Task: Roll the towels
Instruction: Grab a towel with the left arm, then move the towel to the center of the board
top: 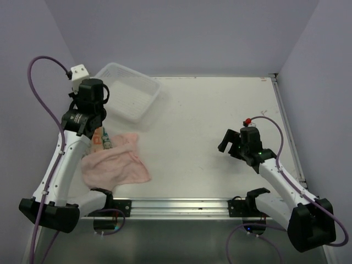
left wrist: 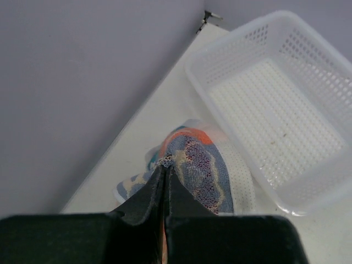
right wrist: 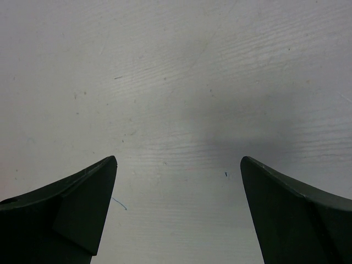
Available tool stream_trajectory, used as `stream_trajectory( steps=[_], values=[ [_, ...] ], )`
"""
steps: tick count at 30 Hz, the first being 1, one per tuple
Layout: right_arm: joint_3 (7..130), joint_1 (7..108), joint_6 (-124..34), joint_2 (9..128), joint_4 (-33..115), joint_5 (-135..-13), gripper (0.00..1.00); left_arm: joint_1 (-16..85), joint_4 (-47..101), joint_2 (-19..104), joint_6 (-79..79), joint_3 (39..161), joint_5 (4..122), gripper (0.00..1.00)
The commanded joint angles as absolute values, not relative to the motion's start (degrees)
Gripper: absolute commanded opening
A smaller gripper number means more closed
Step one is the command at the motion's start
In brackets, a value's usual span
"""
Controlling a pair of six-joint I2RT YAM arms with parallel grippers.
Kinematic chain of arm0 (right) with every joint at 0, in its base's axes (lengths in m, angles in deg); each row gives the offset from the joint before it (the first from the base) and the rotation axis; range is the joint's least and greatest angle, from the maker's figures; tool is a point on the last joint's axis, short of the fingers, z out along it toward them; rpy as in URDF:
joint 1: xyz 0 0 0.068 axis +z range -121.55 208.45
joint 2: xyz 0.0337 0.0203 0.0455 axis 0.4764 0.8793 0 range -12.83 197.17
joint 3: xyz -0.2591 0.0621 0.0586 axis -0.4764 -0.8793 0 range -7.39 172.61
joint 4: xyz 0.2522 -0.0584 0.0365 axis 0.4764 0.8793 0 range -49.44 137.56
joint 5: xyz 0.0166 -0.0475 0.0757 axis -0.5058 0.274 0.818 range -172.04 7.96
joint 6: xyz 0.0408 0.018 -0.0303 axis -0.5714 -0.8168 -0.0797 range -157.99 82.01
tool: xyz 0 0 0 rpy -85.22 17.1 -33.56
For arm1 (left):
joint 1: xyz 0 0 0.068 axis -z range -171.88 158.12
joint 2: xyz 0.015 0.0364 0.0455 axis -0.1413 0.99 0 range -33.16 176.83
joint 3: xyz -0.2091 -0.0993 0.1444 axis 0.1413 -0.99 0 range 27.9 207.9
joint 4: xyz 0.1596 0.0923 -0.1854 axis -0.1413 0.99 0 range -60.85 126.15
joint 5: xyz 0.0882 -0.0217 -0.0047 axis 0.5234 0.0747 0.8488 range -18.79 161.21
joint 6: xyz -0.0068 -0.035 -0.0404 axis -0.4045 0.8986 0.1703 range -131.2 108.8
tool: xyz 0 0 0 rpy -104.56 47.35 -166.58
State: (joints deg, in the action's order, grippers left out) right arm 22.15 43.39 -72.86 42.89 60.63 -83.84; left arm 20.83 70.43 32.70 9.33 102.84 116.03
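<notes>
Nothing is rolled yet. The left jaws are clenched on the printed towel (left wrist: 192,159), at the left beside the mesh basket (left wrist: 236,41). The pink towel (top: 115,165) lies crumpled near left. The right jaws stand released.

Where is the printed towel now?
The printed towel is at the left of the top view, between the white basket and the pink towel; the left tool is shut on its edge.

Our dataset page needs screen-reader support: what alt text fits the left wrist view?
The left gripper, fingers shut, pinches the edge of a blue-and-cream printed towel with an orange patch. A white mesh basket sits on the white table to its right; a lilac wall fills the left.
</notes>
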Motion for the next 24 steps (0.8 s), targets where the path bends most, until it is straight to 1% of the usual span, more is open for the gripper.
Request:
stream_trajectory(
  steps=[1, 6, 13, 18, 21, 22, 24],
  values=[
    [23.54, 43.13, -71.66, 41.57, 62.09, -80.56, 0.99, 20.17, 67.56, 31.87, 7.35, 109.80, 120.60, 0.00],
    [23.02, 43.13, -70.86, 37.97, 61.65, -78.96, 0.99, 20.17, 67.29, 33.45, 6.38, 116.30, 122.62, 0.00],
    [23.46, 43.13, -70.59, 36.74, 63.67, -79.05, 0.99, 20.17, 66.50, 35.65, 3.39, 125.62, 125.79, 0.00],
    [23.81, 43.13, -71.21, 37.00, 63.76, -77.56, 0.99, 20.17, 66.77, 38.99, 2.86, 132.91, 120.88, 0.00],
    [24.25, 43.13, -71.12, 36.83, 64.28, -77.20, 0.99, 20.17, 66.15, 40.39, 3.04, 136.96, 112.54, 0.00],
    [24.42, 43.13, -71.12, 36.30, 64.55, -77.47, 0.99, 20.17, 66.24, 40.92, 3.91, 138.28, 108.17, 0.00],
    [25.04, 43.21, -70.95, 35.86, 65.69, -78.17, 0.99, 20.17, 67.38, 42.77, 4.97, 143.11, 104.62, 0.00]
  ],
)
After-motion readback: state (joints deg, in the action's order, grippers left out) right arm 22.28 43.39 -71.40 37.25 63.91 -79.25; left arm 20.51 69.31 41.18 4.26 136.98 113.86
